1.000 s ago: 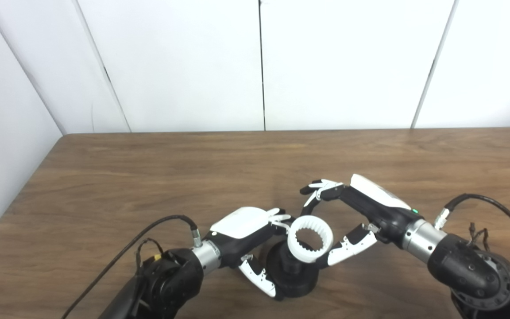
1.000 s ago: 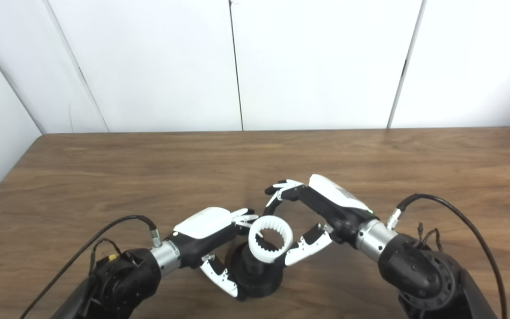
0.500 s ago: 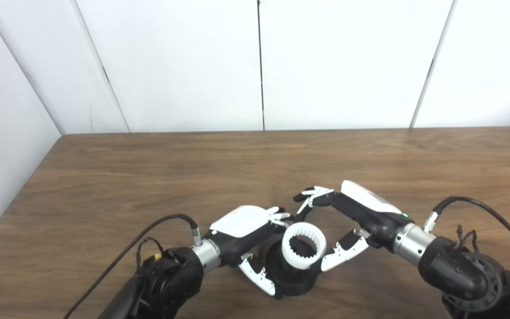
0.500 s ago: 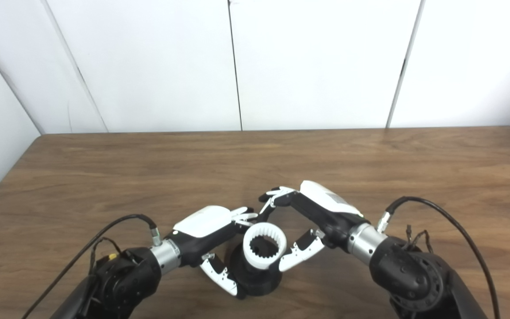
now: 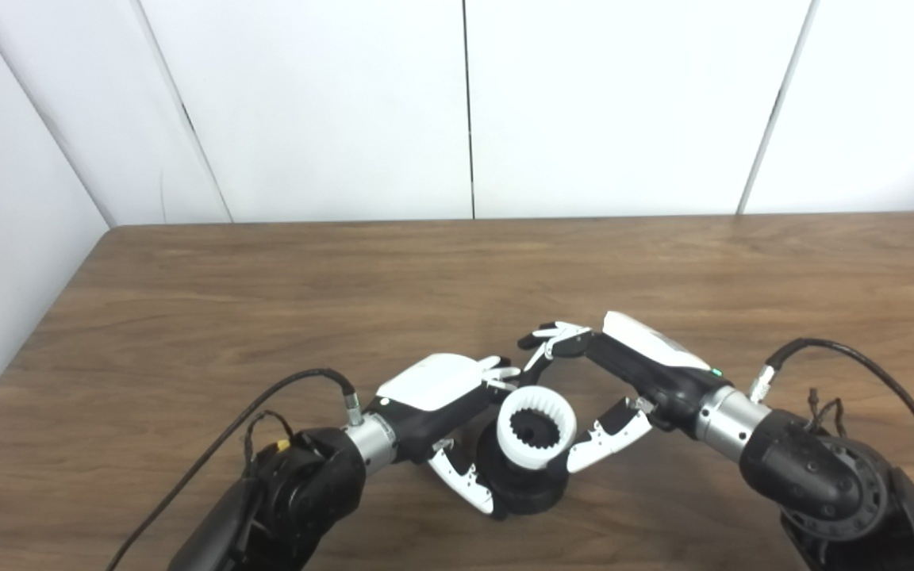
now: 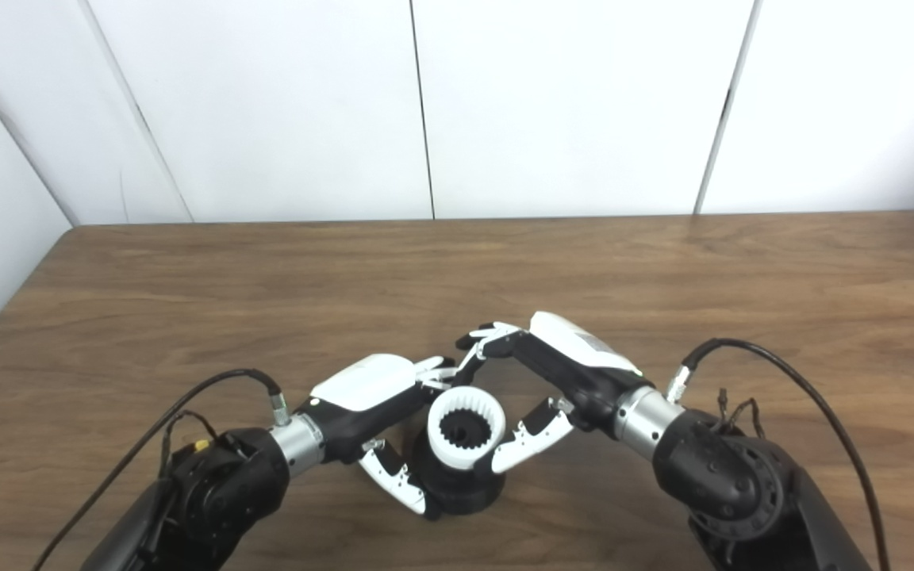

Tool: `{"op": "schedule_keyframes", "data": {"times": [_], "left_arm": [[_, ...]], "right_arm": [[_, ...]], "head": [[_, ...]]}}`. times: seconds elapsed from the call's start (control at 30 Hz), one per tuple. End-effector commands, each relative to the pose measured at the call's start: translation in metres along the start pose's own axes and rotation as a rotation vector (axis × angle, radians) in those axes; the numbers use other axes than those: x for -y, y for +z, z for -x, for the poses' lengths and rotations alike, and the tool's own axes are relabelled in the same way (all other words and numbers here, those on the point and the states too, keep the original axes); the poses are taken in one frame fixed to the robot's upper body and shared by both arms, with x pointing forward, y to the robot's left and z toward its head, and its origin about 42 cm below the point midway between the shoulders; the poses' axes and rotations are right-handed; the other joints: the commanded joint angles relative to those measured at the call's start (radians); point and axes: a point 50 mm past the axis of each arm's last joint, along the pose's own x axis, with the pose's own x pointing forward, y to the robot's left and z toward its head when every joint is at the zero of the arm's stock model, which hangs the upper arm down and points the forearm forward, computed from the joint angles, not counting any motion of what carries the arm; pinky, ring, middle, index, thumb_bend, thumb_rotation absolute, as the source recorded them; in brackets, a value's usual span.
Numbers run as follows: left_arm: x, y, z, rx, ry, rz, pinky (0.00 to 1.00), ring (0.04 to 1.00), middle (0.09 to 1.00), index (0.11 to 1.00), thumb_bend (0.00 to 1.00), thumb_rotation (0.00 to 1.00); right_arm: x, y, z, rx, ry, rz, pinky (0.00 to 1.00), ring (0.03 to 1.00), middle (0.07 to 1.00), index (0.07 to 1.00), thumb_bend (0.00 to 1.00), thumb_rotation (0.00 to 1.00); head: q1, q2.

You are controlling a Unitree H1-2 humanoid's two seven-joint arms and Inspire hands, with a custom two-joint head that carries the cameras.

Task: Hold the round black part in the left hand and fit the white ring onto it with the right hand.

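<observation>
The round black part (image 5: 527, 493) stands on the table near the front, and my left hand (image 5: 445, 395) is part open on its left side, thumb low against the base. The white ring (image 5: 535, 461), toothed inside, sits level over the part's raised black hub, which shows through the ring's hole. My right hand (image 5: 638, 369) comes in from the right and holds the ring, thumb on its right rim and fingers curled over its far side. How deep the ring sits on the hub is hidden.
The wooden table (image 5: 266, 301) runs back to white wall panels, with its left edge near a side wall. Black cables (image 5: 862, 357) loop from both wrists over the table front.
The right hand has moved left and down with the ring, which went from tilted above the black part to level over its hub. The camera view has shifted slightly.
</observation>
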Motion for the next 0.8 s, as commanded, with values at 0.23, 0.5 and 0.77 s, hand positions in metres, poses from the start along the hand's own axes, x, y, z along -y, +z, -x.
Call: {"op": "schedule_keyframes", "data": {"times": [0.23,0.5,0.77], "left_arm": [[-0.0106,0.006,0.0006,0.03,0.017,-0.029,0.88,1.0,0.956,0.702,0.85,0.31],[-0.0092,0.0066,-0.0005,0.029,0.017,-0.024,0.9,1.0,0.956,0.692,0.86,0.32],[-0.01,0.0067,-0.0005,0.02,0.016,-0.016,0.89,1.0,0.956,0.687,0.86,0.3]], "right_arm": [[0.0101,0.0106,-0.0049,0.061,-0.028,0.048,0.88,0.952,0.87,0.493,0.52,0.16],[0.0065,0.0087,-0.0033,0.052,-0.007,0.056,0.88,0.952,0.871,0.493,0.52,0.16],[0.0047,0.0066,-0.0032,0.048,0.002,0.055,0.89,0.96,0.871,0.493,0.52,0.16]], "head": [[0.001,0.001],[0.002,0.0],[0.004,0.002]]}}
